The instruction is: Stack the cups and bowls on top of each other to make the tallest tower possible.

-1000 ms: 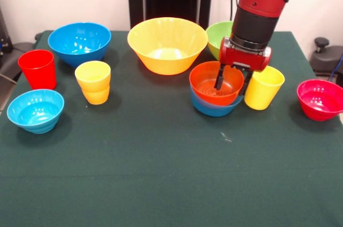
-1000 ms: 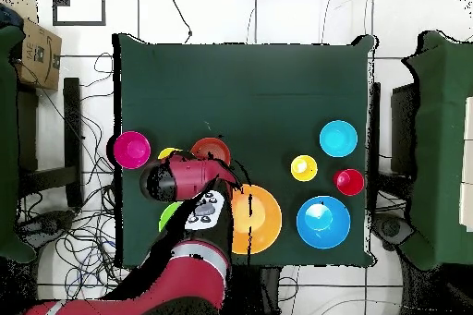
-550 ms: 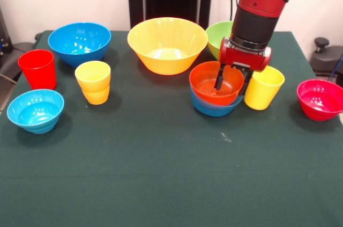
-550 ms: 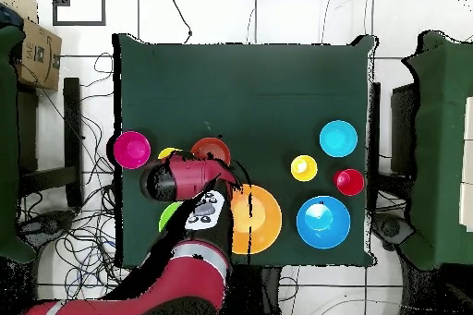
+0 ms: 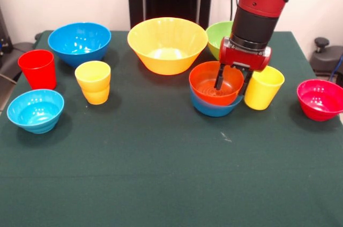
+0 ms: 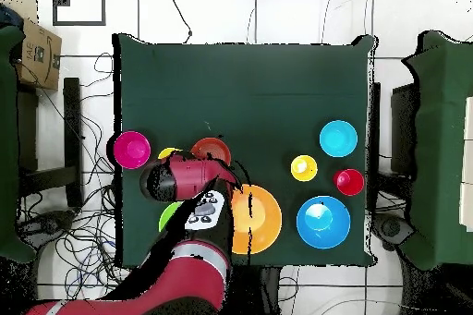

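Nothing has moved over the last second: the gripper [image 5: 232, 84] still hangs at the right rim of the orange-red bowl [image 5: 212, 84], its fingers [image 5: 219, 79] apart, one inside the bowl and the other outside the rim next to the yellow cup [image 5: 263, 87], clamped on nothing. That bowl sits nested in the small blue bowl [image 5: 213, 107] near the middle of the surface [image 5: 171, 168], the only stack so far. My reading is a pause between release and retreat, with the large yellow-orange bowl [image 5: 167, 44], lime green bowl [image 5: 221, 36], crimson bowl [image 5: 320, 98], red cup [image 5: 37, 68], medium blue bowl [image 5: 79, 41] and light-blue bowl [image 5: 35, 110] still standing loose.
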Controlling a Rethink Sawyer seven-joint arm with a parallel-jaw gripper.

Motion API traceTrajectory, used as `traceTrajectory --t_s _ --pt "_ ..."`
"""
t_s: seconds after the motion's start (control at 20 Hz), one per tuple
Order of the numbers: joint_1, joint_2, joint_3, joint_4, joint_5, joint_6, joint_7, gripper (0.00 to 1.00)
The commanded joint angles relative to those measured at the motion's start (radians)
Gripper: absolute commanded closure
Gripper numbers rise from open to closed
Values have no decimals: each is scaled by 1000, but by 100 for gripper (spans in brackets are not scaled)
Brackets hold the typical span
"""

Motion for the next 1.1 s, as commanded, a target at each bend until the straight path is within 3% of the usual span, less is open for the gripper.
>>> traceTrajectory --t_s 0.05,0.5,1.1 --pt "-10 -31 93 9 24 62 111 0" --pt "-41 -165 120 13 35 228 63 0" --pt "-59 -170 145 -19 34 264 61 0"
